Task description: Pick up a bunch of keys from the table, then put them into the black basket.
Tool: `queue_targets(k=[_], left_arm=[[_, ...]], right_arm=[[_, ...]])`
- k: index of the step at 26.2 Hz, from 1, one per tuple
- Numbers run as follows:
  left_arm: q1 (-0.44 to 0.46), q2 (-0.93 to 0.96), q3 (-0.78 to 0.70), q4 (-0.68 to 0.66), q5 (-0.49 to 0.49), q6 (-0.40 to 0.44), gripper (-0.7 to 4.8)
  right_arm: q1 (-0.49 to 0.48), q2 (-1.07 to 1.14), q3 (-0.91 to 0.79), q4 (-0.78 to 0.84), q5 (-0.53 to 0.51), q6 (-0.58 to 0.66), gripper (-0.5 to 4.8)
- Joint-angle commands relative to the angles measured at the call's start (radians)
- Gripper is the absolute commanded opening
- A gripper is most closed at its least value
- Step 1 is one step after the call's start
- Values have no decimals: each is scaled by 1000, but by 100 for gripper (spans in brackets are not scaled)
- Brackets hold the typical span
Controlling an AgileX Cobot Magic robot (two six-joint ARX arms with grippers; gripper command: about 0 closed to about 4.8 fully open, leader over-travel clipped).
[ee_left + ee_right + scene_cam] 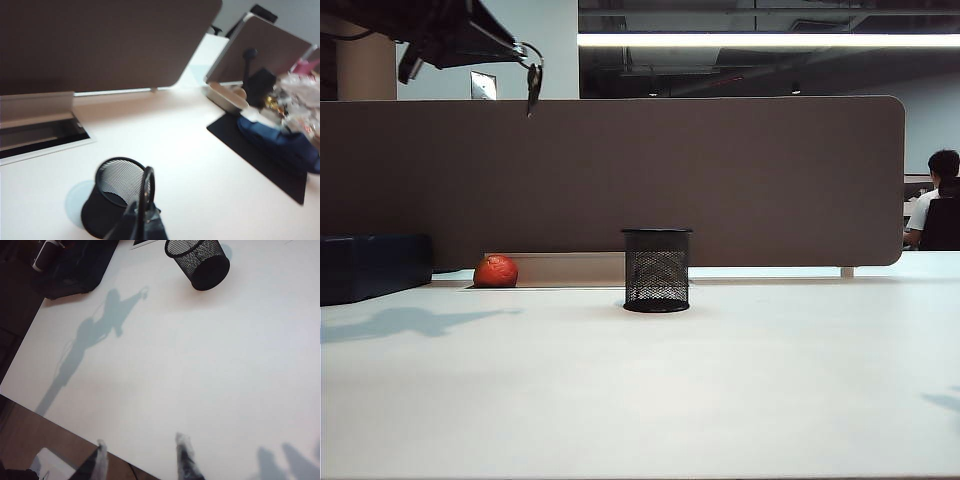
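While the left gripper (525,62), clamped on the bunch of keys (534,85), hangs high and left of the black basket (657,270), it should centre over the rim before releasing; the right gripper (142,460) waits with jaws spread over the table (210,365).

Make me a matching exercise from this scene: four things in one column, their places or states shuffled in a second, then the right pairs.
Things:
1. bunch of keys
2. black basket
3. orange-red ball
4. right end effector

Places or states:
A. open, holding nothing
B. upright at mid-table
C. dangling from the shut left end effector, high up
D. by the partition, left of the basket

Pairs: 1-C, 2-B, 3-D, 4-A
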Motion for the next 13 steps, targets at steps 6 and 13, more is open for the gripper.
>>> queue_targets(k=[6, 13], left_arm=[[-90, 69, 39, 9, -29, 97, -6], [-120, 200, 204, -29, -48, 97, -6]], right_arm=[[2, -3, 3, 5, 1, -6, 180], [0, -2, 3, 5, 2, -6, 180]])
